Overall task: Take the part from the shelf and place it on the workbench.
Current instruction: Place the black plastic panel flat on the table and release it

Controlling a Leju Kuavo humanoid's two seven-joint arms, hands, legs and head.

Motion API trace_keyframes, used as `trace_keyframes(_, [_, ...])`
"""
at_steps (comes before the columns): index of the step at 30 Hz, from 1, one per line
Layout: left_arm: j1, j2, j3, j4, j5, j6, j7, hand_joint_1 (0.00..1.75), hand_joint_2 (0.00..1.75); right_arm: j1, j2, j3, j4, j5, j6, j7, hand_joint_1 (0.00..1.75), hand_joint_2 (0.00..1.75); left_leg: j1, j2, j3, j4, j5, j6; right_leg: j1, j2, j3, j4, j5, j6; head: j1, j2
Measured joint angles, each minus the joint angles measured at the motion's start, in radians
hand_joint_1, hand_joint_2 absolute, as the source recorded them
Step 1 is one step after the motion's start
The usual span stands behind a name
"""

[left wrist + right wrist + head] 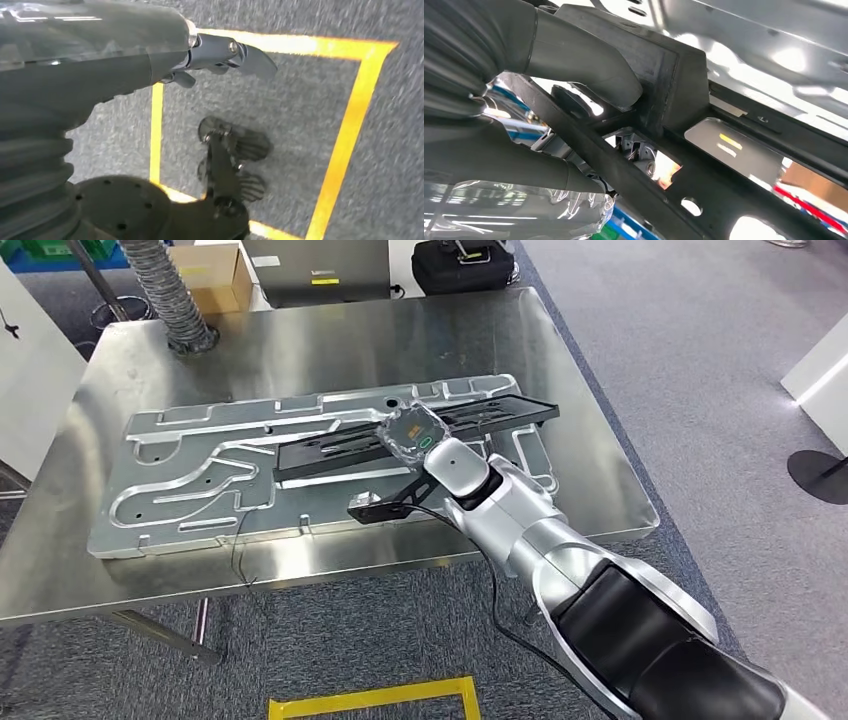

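Part: the long black part is held up slantwise above the grey metal plate on the surface, under my right hand, reaching out to both sides of it.
Around: a ribbed hose, a cardboard box and a black case stand beyond my hand at the surface's far edge; a thin black cable trails over the near edge.
Hard to see: the wrapped back of my right hand covers its fingers from above; up close, my thumb presses a raised block of the part.
Right hand: closed around the part, arm stretched forward over the plate.
Left hand: my left hand hangs over grey carpet and yellow floor tape, fingers loose, holding nothing.
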Motion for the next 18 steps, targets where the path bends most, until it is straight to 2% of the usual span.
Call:
trace_keyframes(2, [0.001,0.002,0.000,0.000,0.002,0.001,-0.002,0.00,1.75,-0.002,-0.005,0.000,0.007,-0.004,0.002,0.005,1.75,1.75,0.002,0.001,-0.027,0.067,-0.036,-0.011,-0.010,-0.002,0.017,-0.013,0.000,-0.003,0.000,0.000])
trace_keyframes(4, [0.001,0.002,0.002,0.000,0.005,-0.001,-0.009,0.00,1.75,-0.001,-0.010,0.000,0.015,-0.008,0.005,0.010,1.75,1.75,0.012,0.002,-0.099,0.200,-0.088,-0.024,-0.011,-0.002,0.025,-0.015,-0.004,-0.005,0.000,0.000])
trace_keyframes(5, [0.002,0.002,0.003,0.000,0.004,-0.001,-0.017,0.00,1.75,0.002,-0.014,0.000,0.020,-0.011,0.007,0.012,1.75,1.75,0.017,0.002,-0.133,0.254,-0.099,-0.030,-0.012,-0.001,0.027,-0.015,-0.007,-0.004,0.000,0.000])
trace_keyframes(6, [0.002,0.002,0.004,0.000,0.003,0.000,-0.027,0.00,1.75,0.007,-0.018,-0.001,0.025,-0.015,0.009,0.014,1.75,1.75,0.022,0.002,-0.152,0.275,-0.092,-0.034,-0.013,-0.001,0.029,-0.014,-0.010,-0.002,0.000,0.000])
trace_keyframes(7, [0.003,0.003,0.004,0.000,-0.001,0.002,-0.039,0.00,1.75,0.012,-0.024,-0.002,0.030,-0.021,0.009,0.015,1.31,1.31,0.026,0.002,-0.150,0.255,-0.066,-0.038,-0.014,0.000,0.032,-0.012,-0.013,0.001,0.000,0.000])
trace_keyframes(9, [0.003,0.003,0.004,0.000,-0.006,0.009,-0.057,0.00,1.75,0.019,-0.035,-0.007,0.037,-0.034,0.006,0.014,0.44,0.44,0.033,0.003,-0.099,0.126,0.014,-0.044,-0.018,0.001,0.039,-0.007,-0.023,0.011,0.000,0.000])
trace_keyframes(10, [0.002,0.003,0.004,0.000,-0.007,0.013,-0.063,0.00,1.75,0.020,-0.041,-0.011,0.040,-0.042,0.001,0.012,0.00,0.00,0.034,0.003,-0.070,0.061,0.040,-0.045,-0.018,0.002,0.039,-0.003,-0.028,0.017,0.000,0.000])
trace_keyframes(11, [0.001,0.003,0.004,0.000,-0.007,0.017,-0.066,0.00,1.75,0.021,-0.047,-0.016,0.042,-0.050,-0.004,0.008,0.00,0.00,0.034,0.002,-0.050,0.018,0.053,-0.041,-0.017,0.004,0.038,0.000,-0.032,0.023,0.000,0.000])
trace_keyframes(12, [0.000,0.003,0.003,0.000,-0.006,0.019,-0.069,0.00,1.75,0.023,-0.053,-0.022,0.044,-0.059,-0.010,0.002,0.00,0.00,0.032,0.001,-0.041,-0.001,0.053,-0.036,-0.014,0.005,0.037,0.002,-0.034,0.028,0.000,0.000])
trace_keyframes(14, [-0.002,0.003,0.004,0.000,-0.002,0.024,-0.072,0.00,1.75,0.030,-0.067,-0.036,0.046,-0.076,-0.021,-0.011,0.00,0.00,0.030,0.000,-0.039,-0.003,0.048,-0.019,-0.014,0.005,0.038,0.000,-0.036,0.040,0.000,0.000])
trace_keyframes(16, [-0.004,0.003,0.004,0.000,0.000,0.028,-0.073,0.00,1.75,0.036,-0.081,-0.052,0.047,-0.091,-0.033,-0.025,0.00,0.00,0.029,0.000,-0.034,-0.007,0.048,-0.004,-0.018,0.004,0.031,0.025,-0.057,0.050,0.000,0.000])
trace_keyframes(17, [-0.006,0.003,0.004,0.000,-0.002,0.029,-0.073,0.00,1.31,0.038,-0.087,-0.061,0.047,-0.098,-0.039,-0.031,0.00,0.00,0.029,0.001,-0.032,-0.009,0.049,0.002,-0.019,0.003,0.013,0.066,-0.081,0.053,0.000,0.000])
trace_keyframes(18, [-0.009,0.003,0.003,0.000,-0.004,0.029,-0.072,0.00,0.87,0.041,-0.093,-0.070,0.047,-0.104,-0.045,-0.038,0.00,0.00,0.028,0.001,-0.030,-0.010,0.048,0.006,-0.019,0.003,-0.017,0.130,-0.113,0.055,0.000,0.000])
